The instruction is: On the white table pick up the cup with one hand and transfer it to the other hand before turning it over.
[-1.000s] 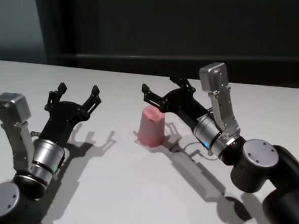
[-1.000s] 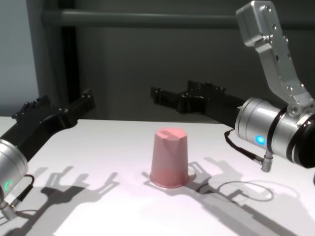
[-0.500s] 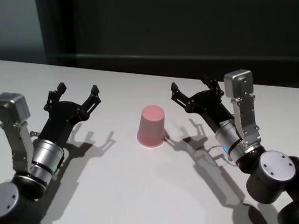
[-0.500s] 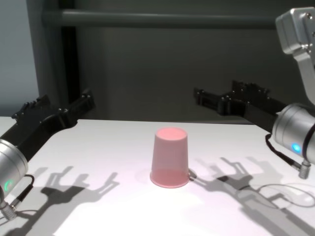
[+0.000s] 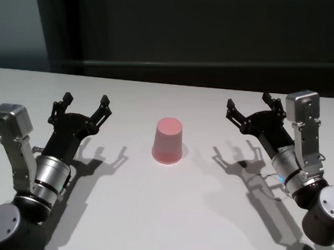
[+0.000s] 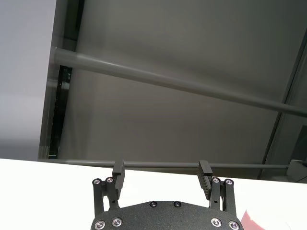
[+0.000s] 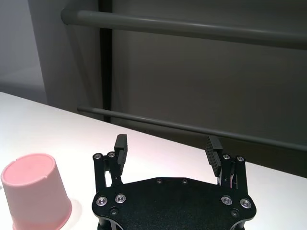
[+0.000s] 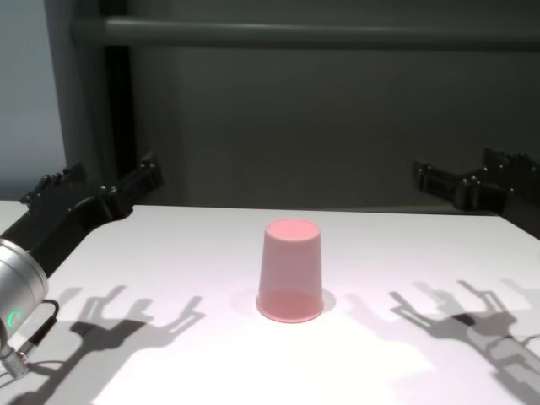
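Note:
The pink cup (image 5: 168, 140) stands upside down, rim on the white table (image 5: 150, 214), near the middle; it also shows in the chest view (image 8: 291, 270) and the right wrist view (image 7: 36, 196). My left gripper (image 5: 82, 107), on the wrist with the green light, is open and empty to the cup's left, apart from it. My right gripper (image 5: 253, 110), on the wrist with the blue light, is open and empty to the cup's right, well clear of it. Both grippers also show open in their wrist views, the left (image 6: 163, 172) and the right (image 7: 168, 146).
A dark wall with horizontal grey rails (image 8: 295, 34) runs behind the table's far edge. Only the cup and the two arms stand on the tabletop.
My right gripper has drawn back to the right, away from the cup, which stays upside down on the table. The left arm has not moved.

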Controlling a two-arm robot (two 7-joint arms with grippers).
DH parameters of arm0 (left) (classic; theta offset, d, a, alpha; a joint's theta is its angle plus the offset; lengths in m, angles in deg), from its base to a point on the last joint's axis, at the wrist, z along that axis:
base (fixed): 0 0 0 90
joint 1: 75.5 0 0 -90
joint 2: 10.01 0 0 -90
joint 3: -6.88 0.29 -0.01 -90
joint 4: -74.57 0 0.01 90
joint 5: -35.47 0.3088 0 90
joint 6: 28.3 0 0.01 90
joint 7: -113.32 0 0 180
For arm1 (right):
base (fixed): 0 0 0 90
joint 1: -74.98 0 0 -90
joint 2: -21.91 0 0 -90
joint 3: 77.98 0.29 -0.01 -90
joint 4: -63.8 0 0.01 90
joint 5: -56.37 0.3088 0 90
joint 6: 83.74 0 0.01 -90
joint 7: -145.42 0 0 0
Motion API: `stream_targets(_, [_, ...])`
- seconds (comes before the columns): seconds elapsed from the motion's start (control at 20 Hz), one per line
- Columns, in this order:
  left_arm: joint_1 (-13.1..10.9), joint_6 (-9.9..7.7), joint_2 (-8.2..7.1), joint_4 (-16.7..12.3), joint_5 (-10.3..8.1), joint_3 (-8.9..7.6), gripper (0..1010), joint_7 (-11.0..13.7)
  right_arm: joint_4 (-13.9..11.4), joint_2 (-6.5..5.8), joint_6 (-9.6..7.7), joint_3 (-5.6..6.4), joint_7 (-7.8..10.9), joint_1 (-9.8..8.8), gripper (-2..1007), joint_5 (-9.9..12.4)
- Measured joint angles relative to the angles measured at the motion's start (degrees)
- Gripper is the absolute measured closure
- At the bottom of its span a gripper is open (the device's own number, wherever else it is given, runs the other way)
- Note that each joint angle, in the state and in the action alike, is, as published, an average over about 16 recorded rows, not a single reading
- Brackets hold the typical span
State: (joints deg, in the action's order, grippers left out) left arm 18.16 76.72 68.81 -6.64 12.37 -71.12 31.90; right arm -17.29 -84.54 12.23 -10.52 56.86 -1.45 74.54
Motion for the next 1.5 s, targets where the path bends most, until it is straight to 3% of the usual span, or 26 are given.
stream_targets(0.2, [0.0, 0.0, 0.0, 0.0, 0.0, 0.0, 7, 0.0, -1.34, -0.31, 0.11, 1.38, -0.68, -1.88, 3, -0.06])
stream_targets(0.45, [0.0, 0.0, 0.0, 0.0, 0.0, 0.0, 7, 0.0, -1.79, 0.16, 0.71, 2.37, -0.85, -3.19, 3, -0.14])
stream_targets(1.5, [0.0, 0.0, 0.0, 0.0, 0.0, 0.0, 7, 0.0, 1.43, 4.06, 4.49, 4.8, -0.83, -5.22, 3, -2.27])
